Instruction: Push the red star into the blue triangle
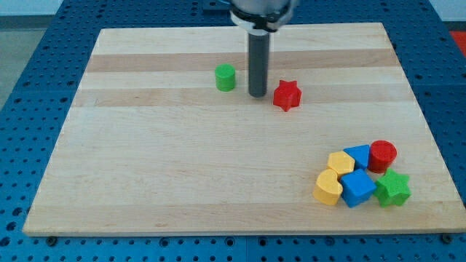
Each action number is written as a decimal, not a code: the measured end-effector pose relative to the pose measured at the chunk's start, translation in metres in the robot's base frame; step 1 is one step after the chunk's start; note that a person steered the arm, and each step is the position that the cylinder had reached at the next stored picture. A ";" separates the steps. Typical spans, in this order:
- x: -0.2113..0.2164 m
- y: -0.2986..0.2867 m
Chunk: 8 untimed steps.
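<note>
Inspecting the wooden board (182, 175), we take the red star (287, 95) as our reference. Our tip (257, 95) stands just beside the star on the view's left, with a thin gap or bare contact; we cannot tell which. We carry no claw, only a rod, so there is nothing to be apart or clamped.

The blue triangle (358, 155) sits well apart from the star, toward the view's bottom right, in a cluster with a red cylinder (383, 156), two yellow blocks (329, 186), a blue cube (357, 188) and a green star (393, 188). A green cylinder (226, 77) lies to the star's left, beyond our tip.

We judge the task barely begun: the star has the full run still to cover, and we note our tip is placed for a rightward push rather than the diagonal required.
</note>
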State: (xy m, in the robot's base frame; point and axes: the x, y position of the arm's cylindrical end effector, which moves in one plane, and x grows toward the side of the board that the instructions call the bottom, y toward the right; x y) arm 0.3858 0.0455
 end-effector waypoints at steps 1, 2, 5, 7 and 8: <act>0.018 0.053; 0.036 0.097; 0.000 0.122; 0.058 0.145; 0.079 0.145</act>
